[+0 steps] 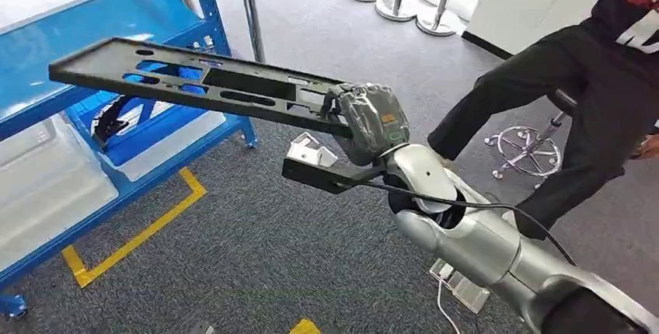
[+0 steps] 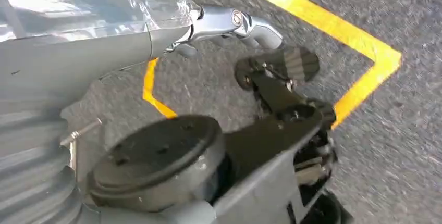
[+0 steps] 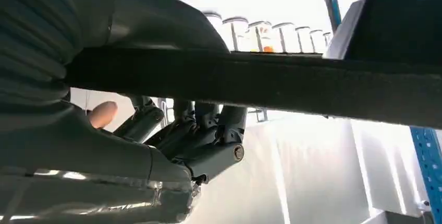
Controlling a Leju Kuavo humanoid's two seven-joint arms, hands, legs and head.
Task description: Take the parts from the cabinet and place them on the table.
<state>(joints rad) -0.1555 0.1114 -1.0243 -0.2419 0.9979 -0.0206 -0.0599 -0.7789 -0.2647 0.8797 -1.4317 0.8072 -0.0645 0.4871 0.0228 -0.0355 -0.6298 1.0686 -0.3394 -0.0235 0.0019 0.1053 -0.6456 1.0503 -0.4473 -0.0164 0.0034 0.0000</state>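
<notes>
A long flat black part (image 1: 202,81) with several cut-outs hangs level in the air beside the blue cabinet (image 1: 93,15). My right hand (image 1: 367,120) grips its near end, clear of the shelves. In the right wrist view the part's edge (image 3: 260,86) runs across the picture, with dark fingers (image 3: 200,130) curled under it. Another black part (image 1: 113,120) lies on a lower shelf. My left hand (image 2: 156,21) hangs over the floor, a finger (image 2: 234,23) stretched out and nothing in it.
Clear plastic bins (image 1: 47,179) sit on the cabinet's lower shelves. Yellow tape (image 1: 132,241) marks the grey carpet in front of it. A person in black (image 1: 575,78) sits on a stool (image 1: 524,147) to the right. Stanchion bases (image 1: 396,4) stand farther back.
</notes>
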